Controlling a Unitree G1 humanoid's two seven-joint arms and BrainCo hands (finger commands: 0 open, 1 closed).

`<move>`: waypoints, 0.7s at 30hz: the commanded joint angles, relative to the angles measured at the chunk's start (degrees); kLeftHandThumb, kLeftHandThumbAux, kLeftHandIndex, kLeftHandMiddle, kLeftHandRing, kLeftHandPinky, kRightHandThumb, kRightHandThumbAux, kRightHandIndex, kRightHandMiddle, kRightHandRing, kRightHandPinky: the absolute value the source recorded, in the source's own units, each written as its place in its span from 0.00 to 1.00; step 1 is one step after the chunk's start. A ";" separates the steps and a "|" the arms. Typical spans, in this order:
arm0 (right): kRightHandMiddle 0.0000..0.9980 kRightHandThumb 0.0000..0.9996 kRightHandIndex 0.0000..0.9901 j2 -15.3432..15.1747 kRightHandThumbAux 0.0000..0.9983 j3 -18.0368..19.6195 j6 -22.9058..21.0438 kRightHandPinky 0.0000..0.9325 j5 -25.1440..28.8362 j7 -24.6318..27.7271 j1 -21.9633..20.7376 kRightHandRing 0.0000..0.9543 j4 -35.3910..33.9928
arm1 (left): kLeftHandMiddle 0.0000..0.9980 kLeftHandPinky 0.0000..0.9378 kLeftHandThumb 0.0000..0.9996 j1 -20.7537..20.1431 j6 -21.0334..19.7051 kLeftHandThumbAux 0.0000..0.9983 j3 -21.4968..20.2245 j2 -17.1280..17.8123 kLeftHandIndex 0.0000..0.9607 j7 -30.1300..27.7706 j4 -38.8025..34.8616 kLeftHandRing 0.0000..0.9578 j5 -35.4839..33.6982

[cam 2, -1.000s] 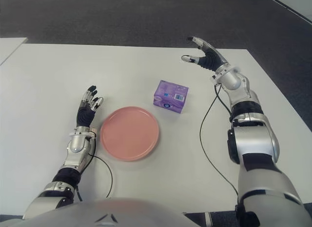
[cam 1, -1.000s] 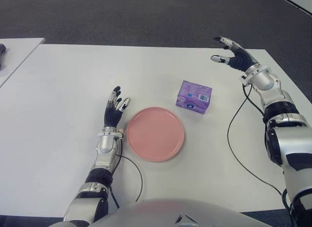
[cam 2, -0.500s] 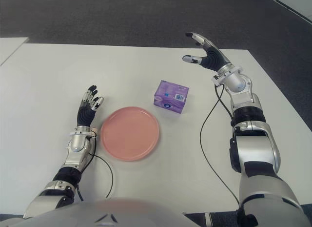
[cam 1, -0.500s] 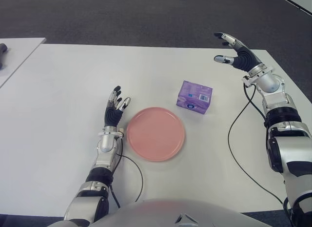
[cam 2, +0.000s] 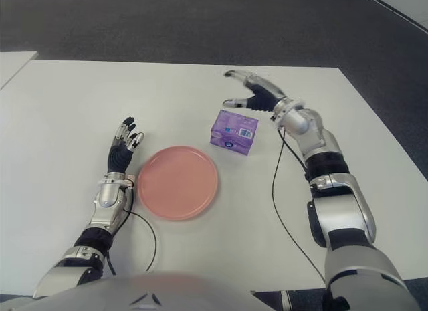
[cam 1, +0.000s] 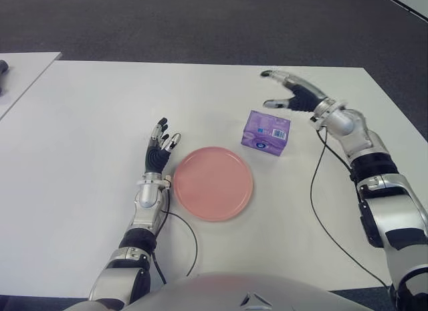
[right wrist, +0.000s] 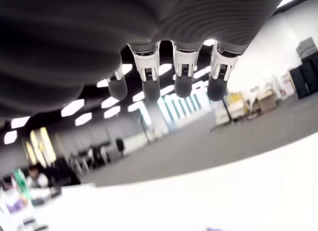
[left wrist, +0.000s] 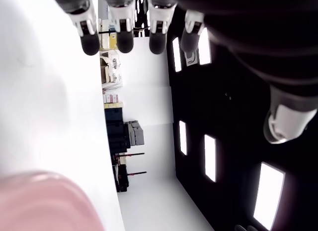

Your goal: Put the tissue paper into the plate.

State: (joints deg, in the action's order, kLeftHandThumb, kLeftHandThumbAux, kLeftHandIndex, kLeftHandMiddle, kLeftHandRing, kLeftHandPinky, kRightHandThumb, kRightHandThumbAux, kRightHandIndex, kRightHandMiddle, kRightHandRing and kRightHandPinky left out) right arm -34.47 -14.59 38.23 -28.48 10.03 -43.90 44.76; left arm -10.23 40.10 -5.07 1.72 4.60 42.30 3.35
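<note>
- Reaching in over the white tabletop (cam 1: 87, 124), the right hand (cam 1: 297, 97) hangs just behind the tissue paper pack (cam 1: 266, 131), on its far right side, apart from it.
- Its fingers (right wrist: 181, 74) are stretched out and spread, the thumb held apart from the other four, and they hold nothing; the right wrist view shows the four fingertips side by side with only the room beyond them.
- That purple pack, the tissue paper, lies flat on the tabletop, with its white label patch facing up toward the camera.
- It sits just beyond the far right rim of the pink plate (cam 1: 212, 183), close beside it but with a strip of bare tabletop between the two.
- Nothing lies in the plate, which sits flat near the middle of the tabletop.
- Just left of the plate shows the left hand (cam 1: 159, 150), palm turned toward the plate's side and fingers pointing away from the robot.
- The left fingers (left wrist: 124, 39) are extended and loosely fanned, gripping nothing; the left wrist view shows a blurred pink edge of the plate near them.
- A black cable (cam 1: 319, 211) runs from the right forearm down across the tabletop toward the robot's body, and a second thin cable (cam 1: 184, 241) loops beside the left forearm.
- A second white table (cam 1: 20, 73) shows at the far left edge, set apart from the main one by a narrow gap, with dark carpet (cam 1: 200, 23) beyond both.
</note>
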 commanded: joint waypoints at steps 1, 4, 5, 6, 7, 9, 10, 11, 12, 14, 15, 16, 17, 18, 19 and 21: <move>0.00 0.42 0.00 1.15 0.19 -4.57 1.58 0.00 -6.33 -4.62 -2.38 0.00 6.12 | 0.00 0.00 0.00 0.98 -0.40 0.46 0.56 -0.39 0.00 0.22 0.73 0.00 0.27; 0.00 0.41 0.00 1.20 0.18 -6.55 2.91 0.00 -8.44 -6.27 -3.49 0.00 8.55 | 0.00 0.00 0.00 1.01 -0.13 0.46 0.70 -0.30 0.00 -0.09 0.74 0.00 0.20; 0.00 0.40 0.00 1.47 0.18 -7.49 3.21 0.00 -9.35 -6.87 -3.72 0.00 9.31 | 0.00 0.00 0.00 1.00 -0.17 0.46 0.75 -0.24 0.00 -0.02 0.71 0.00 0.30; 0.00 0.40 0.00 1.68 0.18 -8.14 3.46 0.00 -9.96 -7.39 -3.92 0.00 9.92 | 0.00 0.00 0.00 0.99 -0.21 0.46 0.79 -0.20 0.00 0.06 0.69 0.00 0.37; 0.00 0.39 0.00 2.47 0.18 -9.26 3.26 0.00 -11.21 -8.87 -4.16 0.00 11.60 | 0.00 0.00 0.00 0.99 -0.33 0.46 0.81 -0.20 0.00 0.30 0.63 0.00 0.50; 0.00 0.38 0.00 5.07 0.18 -11.96 1.26 0.00 -14.14 -13.42 -4.56 0.00 16.90 | 0.00 0.00 0.00 1.06 -0.56 0.45 0.84 -0.26 0.00 0.79 0.44 0.00 0.69; 0.00 0.37 0.00 6.57 0.18 -13.34 -0.08 0.00 -15.63 -15.96 -4.75 0.00 19.88 | 0.00 0.00 0.00 1.09 -0.66 0.45 0.85 -0.29 0.00 1.00 0.36 0.00 0.75; 0.00 0.37 0.00 8.07 0.18 -14.50 -1.76 0.00 -16.80 -18.28 -4.99 0.00 22.67 | 0.00 0.00 0.00 1.15 -0.74 0.45 0.85 -0.36 0.00 1.23 0.26 0.00 0.80; 0.00 0.36 0.00 9.02 0.18 -15.32 -2.76 0.00 -17.53 -19.93 -5.26 0.00 24.59 | 0.00 0.00 0.00 1.20 -0.78 0.45 0.87 -0.41 0.00 1.41 0.18 0.00 0.84; 0.00 0.34 0.00 9.65 0.19 -16.05 -3.11 0.00 -17.82 -21.46 -5.91 0.00 26.17 | 0.00 0.00 0.00 1.27 -0.81 0.44 0.95 -0.47 0.00 1.60 0.06 0.00 0.81; 0.00 0.34 0.00 9.48 0.19 -16.12 -2.52 0.00 -17.58 -21.65 -6.22 0.00 26.33 | 0.00 0.00 0.00 1.31 -0.87 0.44 0.97 -0.51 0.00 1.69 0.01 0.00 0.73; 0.00 0.33 0.00 9.37 0.19 -16.24 -2.07 0.00 -17.42 -21.88 -6.50 0.00 26.56 | 0.00 0.00 0.00 1.33 -0.93 0.44 1.01 -0.53 0.00 1.77 -0.04 0.00 0.67; 0.00 0.32 0.00 9.36 0.19 -16.36 -1.76 0.00 -17.31 -22.01 -6.82 0.00 27.00 | 0.00 0.00 0.00 1.34 -1.08 0.44 1.01 -0.57 0.00 1.81 -0.13 0.00 0.53; 0.00 0.32 0.00 9.36 0.19 -16.50 -1.57 0.00 -17.23 -22.13 -7.04 0.00 27.36 | 0.00 0.00 0.00 1.37 -1.18 0.44 1.03 -0.61 0.00 1.85 -0.21 0.00 0.44; 0.00 0.31 0.00 9.40 0.19 -16.67 -1.49 0.00 -17.19 -22.29 -7.20 0.00 27.69 | 0.00 0.00 0.00 1.40 -1.26 0.44 1.07 -0.64 0.00 1.90 -0.29 0.00 0.41; 0.00 0.30 0.00 9.20 0.19 -16.96 -0.86 0.00 -17.11 -22.26 -7.46 0.00 27.81 | 0.00 0.00 0.00 1.48 -1.46 0.44 1.10 -0.75 0.00 2.21 -0.49 0.00 0.42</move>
State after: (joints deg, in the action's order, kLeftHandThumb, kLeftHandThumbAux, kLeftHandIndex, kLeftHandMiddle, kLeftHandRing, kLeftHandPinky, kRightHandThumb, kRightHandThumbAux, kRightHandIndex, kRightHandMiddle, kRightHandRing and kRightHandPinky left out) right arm -24.68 -30.93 36.74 -45.26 -11.75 -50.03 71.61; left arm -10.07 39.73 -3.91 1.33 5.92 41.53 3.38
